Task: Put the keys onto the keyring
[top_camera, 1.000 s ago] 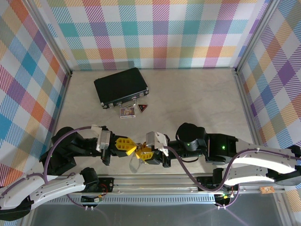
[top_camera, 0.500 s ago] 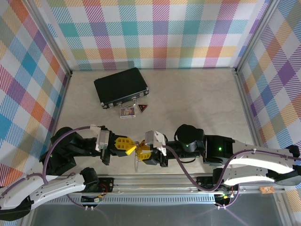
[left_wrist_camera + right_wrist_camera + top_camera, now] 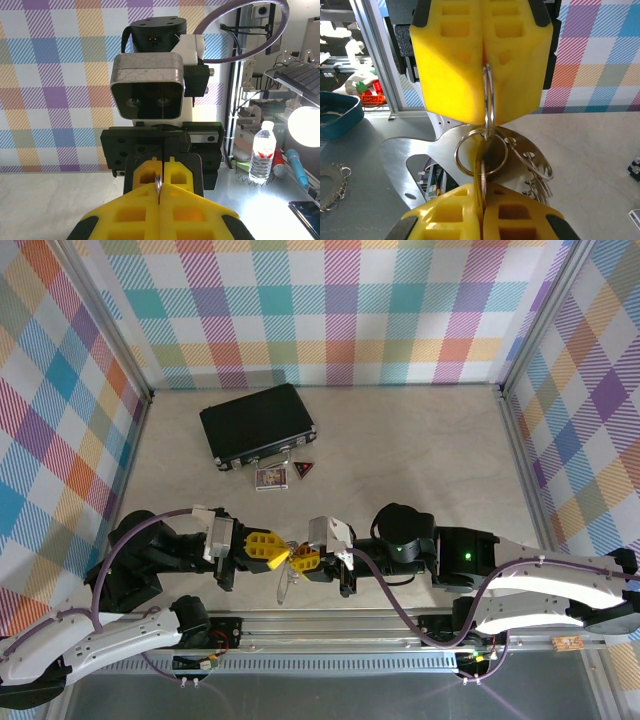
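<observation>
Left pincer (image 3: 159, 170) clamped on ring bunch (image 3: 481, 150) | right pincer (image 3: 482, 195) clamped on same bunch | risk: if you pull unevenly, thin wire slips, keyring (image 3: 412, 150) drops to desk (image 3: 420, 450).

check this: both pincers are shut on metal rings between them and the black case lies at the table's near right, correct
Not quite: the top external view shows the black case at the far left of the table, not near right. The rest holds: left pincer and right pincer are both shut on metal rings between them.
</observation>
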`<state>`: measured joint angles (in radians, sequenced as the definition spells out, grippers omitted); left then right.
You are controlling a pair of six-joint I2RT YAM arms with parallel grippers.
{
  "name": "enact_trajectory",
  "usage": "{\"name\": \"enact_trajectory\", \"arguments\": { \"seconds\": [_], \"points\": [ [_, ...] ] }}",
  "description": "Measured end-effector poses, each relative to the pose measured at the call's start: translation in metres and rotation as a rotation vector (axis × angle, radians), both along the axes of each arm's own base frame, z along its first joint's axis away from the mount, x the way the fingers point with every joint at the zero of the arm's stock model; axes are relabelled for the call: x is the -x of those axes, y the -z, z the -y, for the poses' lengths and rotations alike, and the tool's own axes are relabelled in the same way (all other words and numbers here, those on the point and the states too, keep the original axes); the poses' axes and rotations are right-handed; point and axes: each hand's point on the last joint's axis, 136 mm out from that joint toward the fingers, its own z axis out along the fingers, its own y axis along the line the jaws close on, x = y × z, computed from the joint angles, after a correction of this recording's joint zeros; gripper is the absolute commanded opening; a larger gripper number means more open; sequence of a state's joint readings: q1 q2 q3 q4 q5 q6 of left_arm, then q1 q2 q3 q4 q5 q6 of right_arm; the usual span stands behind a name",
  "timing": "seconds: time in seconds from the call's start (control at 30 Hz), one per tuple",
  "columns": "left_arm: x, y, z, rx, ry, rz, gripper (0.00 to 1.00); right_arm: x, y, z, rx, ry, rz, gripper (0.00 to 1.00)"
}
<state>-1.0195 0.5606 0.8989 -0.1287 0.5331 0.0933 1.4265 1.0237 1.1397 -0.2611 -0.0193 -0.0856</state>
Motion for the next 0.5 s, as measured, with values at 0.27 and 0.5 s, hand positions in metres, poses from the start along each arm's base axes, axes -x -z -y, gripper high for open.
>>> {"name": "enact_trajectory", "arguments": {
  "seconds": [0.27,0.5],
  "points": [
    [0.001,0.0008,-0.0015,-0.003,0.0,0.002,0.0,0.0001,-0.0007,0.0004,0.002,0.0,0.0,0.0],
    [0.0008,0.0066,-0.0006,-0.025,0.001,0.0,0.0,0.0002,-0.0008,0.0022,0.013,0.0,-0.001,0.0]
  ]
}}
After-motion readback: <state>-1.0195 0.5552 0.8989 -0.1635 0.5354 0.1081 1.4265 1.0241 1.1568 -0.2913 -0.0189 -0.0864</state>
